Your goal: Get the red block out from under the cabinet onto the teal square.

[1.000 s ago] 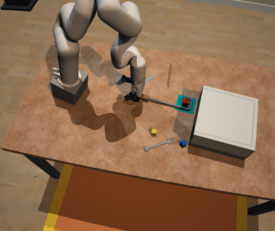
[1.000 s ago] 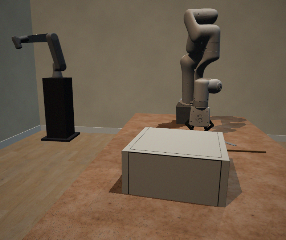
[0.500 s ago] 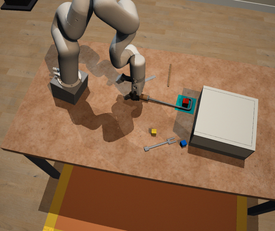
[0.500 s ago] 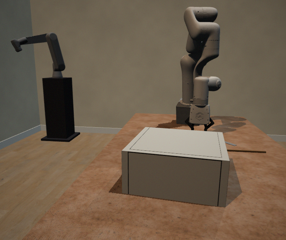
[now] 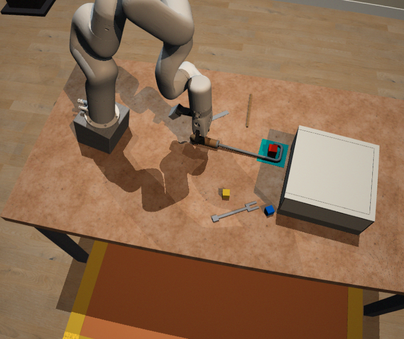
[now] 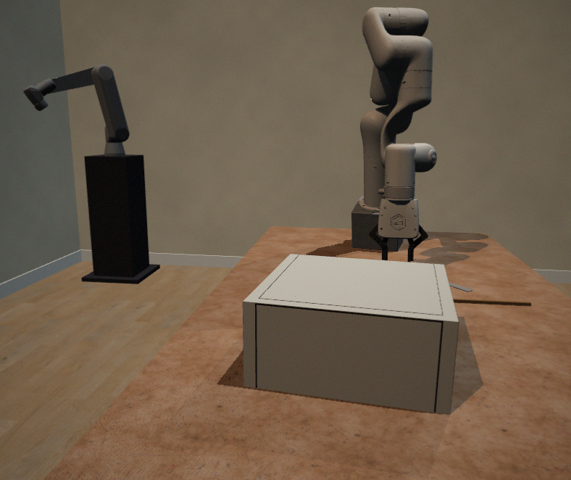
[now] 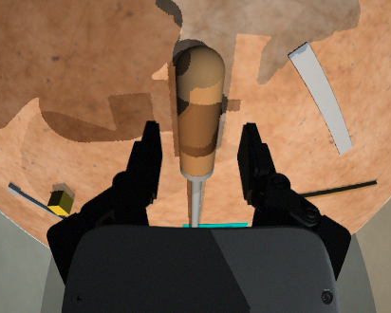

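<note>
Seen from the top camera, the red block (image 5: 272, 148) sits on the teal square (image 5: 265, 154) at the cabinet's (image 5: 331, 175) nine o'clock side, cupped inside the bent end of the hook tool (image 5: 246, 152); whether it lies fully inside the square cannot be told. The tool's wooden handle (image 5: 213, 142) lies under the gripper (image 5: 197, 138). A yellow cube (image 5: 225, 193), a grey fork-ended bar (image 5: 235, 211) and a blue cube (image 5: 269, 210) lie toward six o'clock, a thin wooden stick (image 5: 248, 110) toward twelve. From the exterior camera, the gripper (image 6: 396, 255) hangs above the table (image 6: 508, 361) behind the cabinet (image 6: 348, 351), which hides block and square. At the wrist camera, the fingers stand apart on either side of the handle (image 7: 198, 113) with a gap on both sides, gripping nothing; a sliver of teal (image 7: 216, 225) shows at six o'clock.
</note>
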You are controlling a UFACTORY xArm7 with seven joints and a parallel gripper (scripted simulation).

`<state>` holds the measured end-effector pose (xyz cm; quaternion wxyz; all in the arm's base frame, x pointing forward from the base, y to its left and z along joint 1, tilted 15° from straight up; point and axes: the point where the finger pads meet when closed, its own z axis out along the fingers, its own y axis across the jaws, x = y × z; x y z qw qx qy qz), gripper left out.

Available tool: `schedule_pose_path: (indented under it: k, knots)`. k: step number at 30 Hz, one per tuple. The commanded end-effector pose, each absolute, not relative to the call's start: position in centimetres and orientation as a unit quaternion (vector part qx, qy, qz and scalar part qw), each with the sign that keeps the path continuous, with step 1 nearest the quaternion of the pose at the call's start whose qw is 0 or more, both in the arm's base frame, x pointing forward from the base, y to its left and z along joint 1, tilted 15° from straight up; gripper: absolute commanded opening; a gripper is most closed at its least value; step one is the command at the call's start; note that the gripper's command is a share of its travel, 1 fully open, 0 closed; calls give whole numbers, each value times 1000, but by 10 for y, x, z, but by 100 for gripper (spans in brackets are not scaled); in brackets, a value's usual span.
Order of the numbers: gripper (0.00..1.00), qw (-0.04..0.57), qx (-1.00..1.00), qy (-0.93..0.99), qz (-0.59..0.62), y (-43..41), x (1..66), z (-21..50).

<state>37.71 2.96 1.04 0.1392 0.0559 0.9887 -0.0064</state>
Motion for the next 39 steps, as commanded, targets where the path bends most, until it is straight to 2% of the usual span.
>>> schedule_pose_path:
  k: [1, 20, 33, 39]
  knots:
    - [58, 125, 58, 990, -21, 30, 377, 18]
    - [58, 125, 58, 990, -21, 32, 369, 49]
    - [58, 125, 58, 990, -21, 34, 357, 94]
    - [58, 151, 56, 987, 0, 35, 352, 113]
